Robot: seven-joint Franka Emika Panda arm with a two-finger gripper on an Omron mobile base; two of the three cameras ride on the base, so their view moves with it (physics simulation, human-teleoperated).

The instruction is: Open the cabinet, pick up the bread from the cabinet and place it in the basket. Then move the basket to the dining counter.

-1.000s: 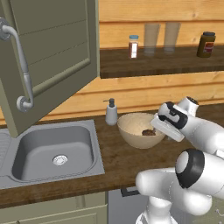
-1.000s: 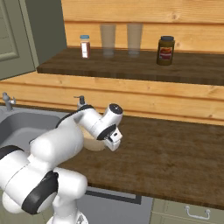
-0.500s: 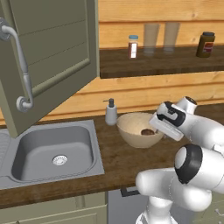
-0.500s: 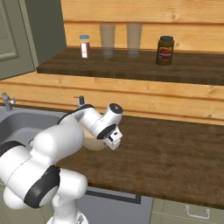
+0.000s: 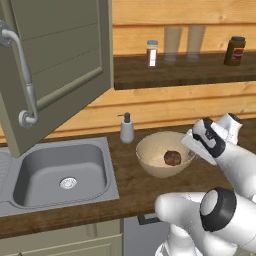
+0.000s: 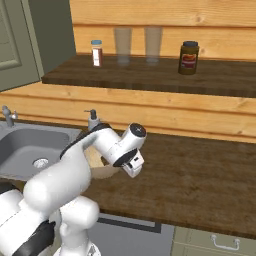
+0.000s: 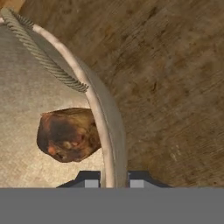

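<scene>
The pale tan basket [image 5: 151,144] stands on the dark worktop right of the sink, with the dark-brown bread [image 5: 172,158] lying inside it. My gripper [image 5: 193,149] reaches down onto the basket's right rim. In the hand view the rim [image 7: 103,114] runs between my two fingertips [image 7: 90,182], which sit close on either side of it, so the gripper [image 7: 113,183] is shut on the basket; the bread [image 7: 68,134] lies just inside the wall. The sage-green cabinet door [image 5: 60,60] hangs open at upper left, its grey bar handle [image 5: 27,85] towards me. The dining counter is out of view.
A steel sink [image 5: 60,175] lies left of the basket, with a soap dispenser [image 5: 126,129] behind it. The open wall shelf holds a spice jar [image 5: 152,52], two glasses and a brown jar [image 5: 234,50]. Bare worktop [image 6: 200,170] stretches to the right.
The jaws have closed from wide open onto the basket's right rim. The arm has moved the basket, with the bread in it, towards the front and a little right.
</scene>
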